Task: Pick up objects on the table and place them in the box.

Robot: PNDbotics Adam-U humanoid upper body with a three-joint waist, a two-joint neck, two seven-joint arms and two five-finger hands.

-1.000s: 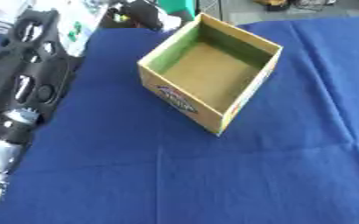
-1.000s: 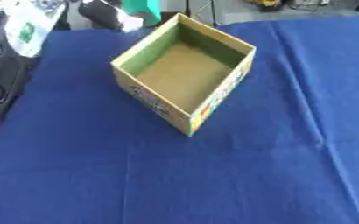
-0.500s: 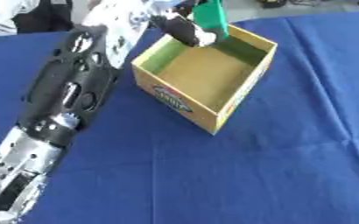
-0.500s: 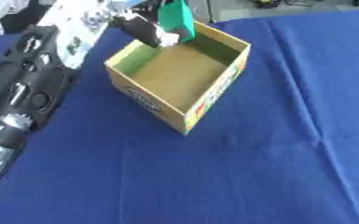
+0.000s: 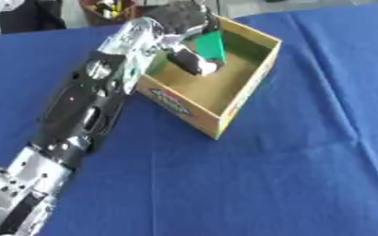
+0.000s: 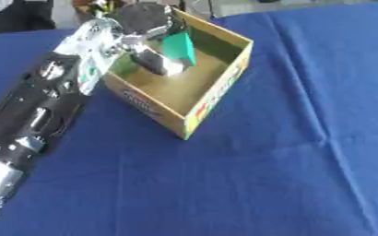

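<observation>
The left hand (image 5: 179, 18) reaches into the cardboard box (image 5: 240, 98), its fingers (image 5: 194, 63) grasping a bright green object (image 5: 211, 46) held tilted just above them, over the box's floor.

Black left arm (image 5: 83, 113), silver joints, dark hand (image 5: 180, 18).

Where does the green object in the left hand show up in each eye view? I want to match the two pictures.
Left eye view: the green object sits upper centre, over the far part of the box, held by the left hand.
Right eye view: it sits upper centre-left, again over the box's far part.
Shared landmark: the cardboard box, whose near corner points at the camera in both views.
</observation>
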